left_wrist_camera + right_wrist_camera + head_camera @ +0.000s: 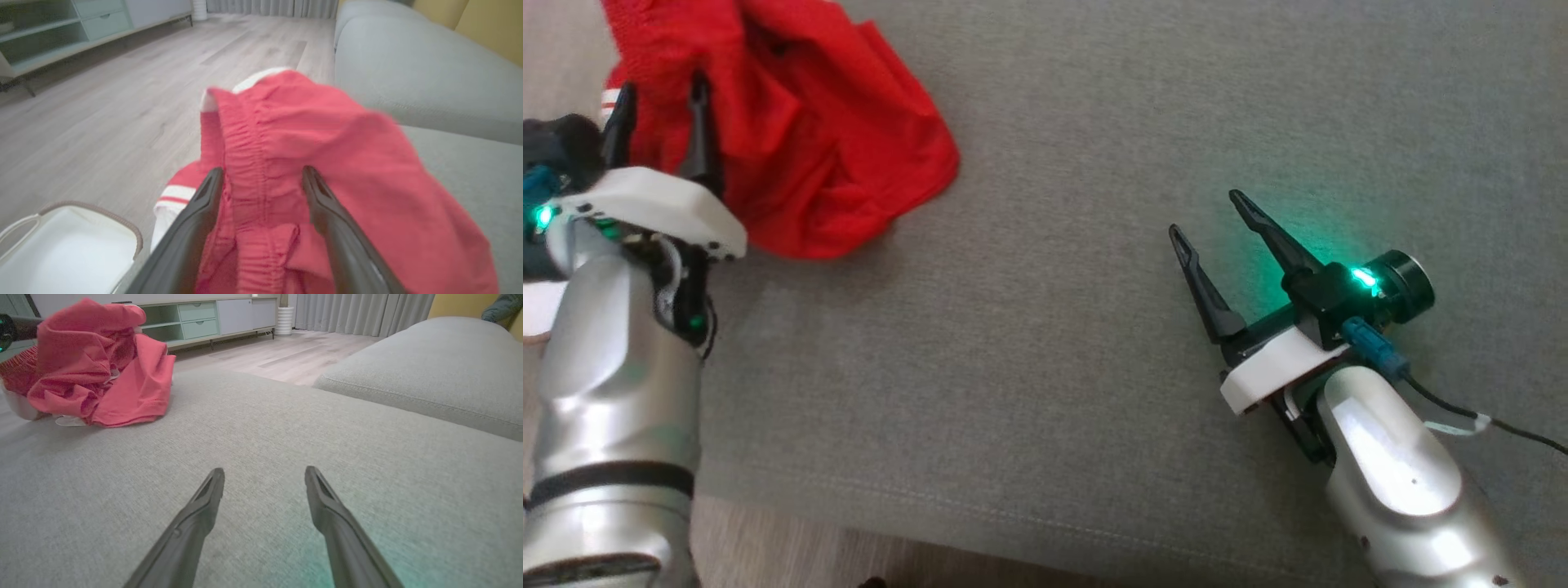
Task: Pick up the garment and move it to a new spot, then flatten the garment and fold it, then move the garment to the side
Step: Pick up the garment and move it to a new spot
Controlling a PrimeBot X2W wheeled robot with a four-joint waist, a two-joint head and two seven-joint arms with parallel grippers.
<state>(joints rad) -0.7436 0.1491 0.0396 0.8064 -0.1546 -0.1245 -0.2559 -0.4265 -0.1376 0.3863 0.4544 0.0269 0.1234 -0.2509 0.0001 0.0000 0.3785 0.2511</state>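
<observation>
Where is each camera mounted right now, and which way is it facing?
Head view: on the head, looking down at the grey sofa seat. It shows both forearms, the left end effector at the red garment and the right end effector over bare cushion.
Left wrist view: on the left wrist, looking along its open end effector at the garment, wooden floor beyond.
Right wrist view: on the right wrist, looking low across the seat past its open end effector.
Shared: all three views show the garment.

Head camera looks down on the sofa seat (1094, 408); both wrist cameras, low over it, face the garment (833, 147) (left) and bare cushion (right).
</observation>
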